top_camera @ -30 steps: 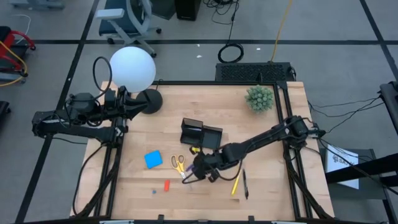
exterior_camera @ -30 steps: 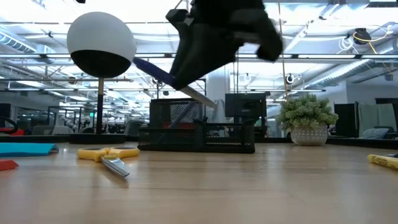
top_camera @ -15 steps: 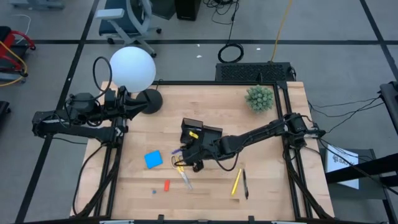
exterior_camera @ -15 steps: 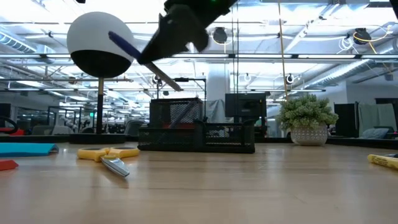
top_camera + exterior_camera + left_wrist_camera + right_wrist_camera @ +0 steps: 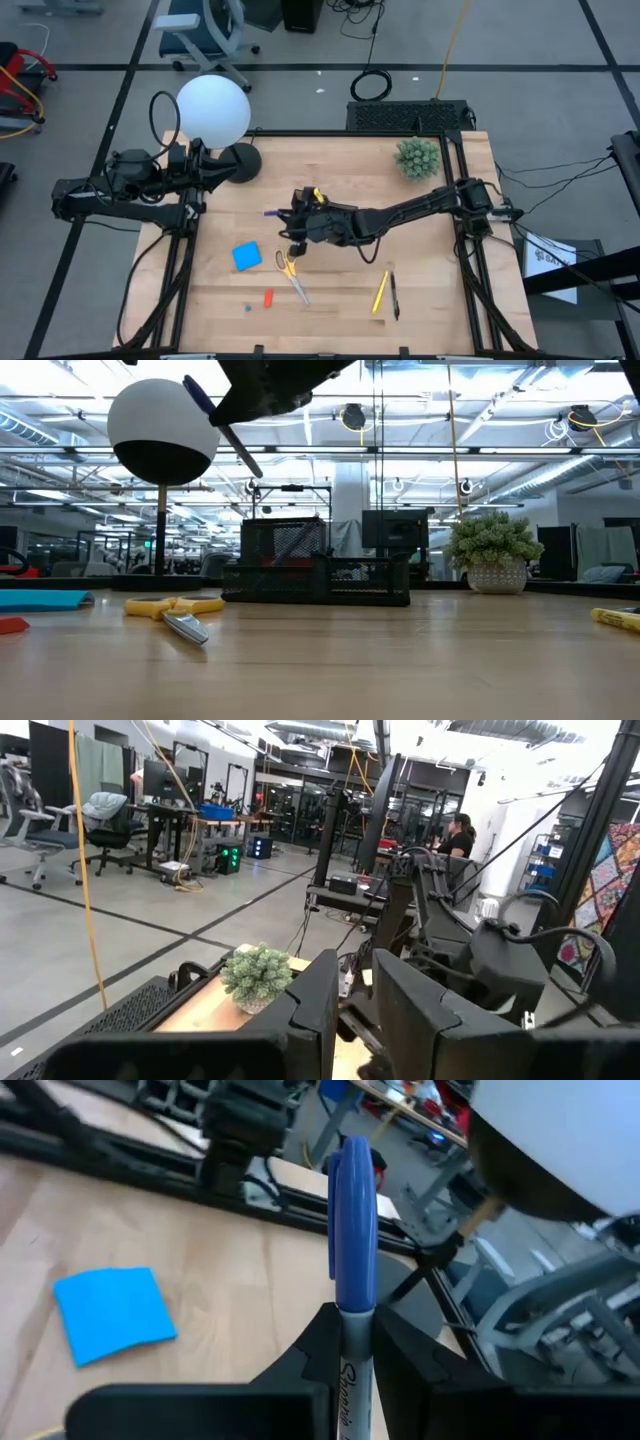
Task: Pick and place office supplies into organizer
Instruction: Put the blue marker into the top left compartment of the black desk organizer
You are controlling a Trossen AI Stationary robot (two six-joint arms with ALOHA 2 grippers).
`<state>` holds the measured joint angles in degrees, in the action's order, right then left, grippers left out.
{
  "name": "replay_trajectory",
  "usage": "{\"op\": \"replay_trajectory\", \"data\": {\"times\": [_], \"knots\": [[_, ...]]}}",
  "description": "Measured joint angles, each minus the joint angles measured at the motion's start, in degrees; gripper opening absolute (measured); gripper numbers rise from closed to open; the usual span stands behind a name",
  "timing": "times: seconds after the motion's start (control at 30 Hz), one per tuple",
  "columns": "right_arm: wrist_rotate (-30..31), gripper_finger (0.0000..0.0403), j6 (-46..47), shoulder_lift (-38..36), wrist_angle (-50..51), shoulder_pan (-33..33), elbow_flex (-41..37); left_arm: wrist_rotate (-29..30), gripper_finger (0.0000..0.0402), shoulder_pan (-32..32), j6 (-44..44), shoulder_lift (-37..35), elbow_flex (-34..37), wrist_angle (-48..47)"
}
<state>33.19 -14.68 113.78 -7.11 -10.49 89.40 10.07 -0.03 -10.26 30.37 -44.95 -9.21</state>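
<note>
My right gripper (image 5: pixel 293 219) hangs above the middle of the table, shut on a blue pen (image 5: pixel 352 1230) with a blue cap. In the low view the pen (image 5: pixel 222 422) slants high above the black organizer (image 5: pixel 315 575), which the high view shows mostly under my right arm. Yellow-handled scissors (image 5: pixel 290 272), a blue pad (image 5: pixel 246 256) and a small red piece (image 5: pixel 268 297) lie flat on the table's near left. A yellow pen (image 5: pixel 380 292) and a black pen (image 5: pixel 394 296) lie at the near right. My left gripper (image 5: pixel 355 1010) waits partly open at the table's left edge. My right gripper pinches the pen's barrel (image 5: pixel 351 1342) between its two fingers, just below the cap. The fingers come about level from the table's right side and lie across the pen. The pen is lifted clear, tilted, with its cap end (image 5: pixel 192 387) up and toward the table's left.
A white globe lamp (image 5: pixel 213 110) on a black round base (image 5: pixel 243 162) stands at the far left. A green spiky plant (image 5: pixel 417 158) in a pot stands at the far right. Bare wood lies along the near edge between the red piece and the pens.
My right gripper has gone from beside the scissors toward the far edge and upward, to over the organizer, rolling and tipping up as it went. The blue pen has gone with it, risen higher, and its cap end has swung upward. The scissors stayed on the table.
</note>
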Motion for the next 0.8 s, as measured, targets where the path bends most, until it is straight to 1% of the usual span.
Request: {"op": "replay_trajectory", "data": {"times": [0.2, 0.37, 0.53, 0.8], "knots": [[0.2, 0.0033, 4.3, 0.0, -4.5, 1.9, -2.6, 0.0, 0.0072, 0.0, 0.0, 0.0, 0.0, 0.0], [2.9, 0.0032, 5.3, 0.0, -11.6, 3.3, -5.5, 0.0, 0.0072, 0.0, 0.0, 0.0, 0.0, 0.0], [3.0, 0.0032, 7.8, 0.0, -18.6, 4.3, -8.2, 0.0, 0.0072, 0.0, 0.0, 0.0, 0.0, 0.0], [3.2, 0.0032, 10.8, 0.0, -25.1, 5.1, -13.4, 0.0, 0.0072, 0.0, 0.0, 0.0, 0.0, 0.0]]}}
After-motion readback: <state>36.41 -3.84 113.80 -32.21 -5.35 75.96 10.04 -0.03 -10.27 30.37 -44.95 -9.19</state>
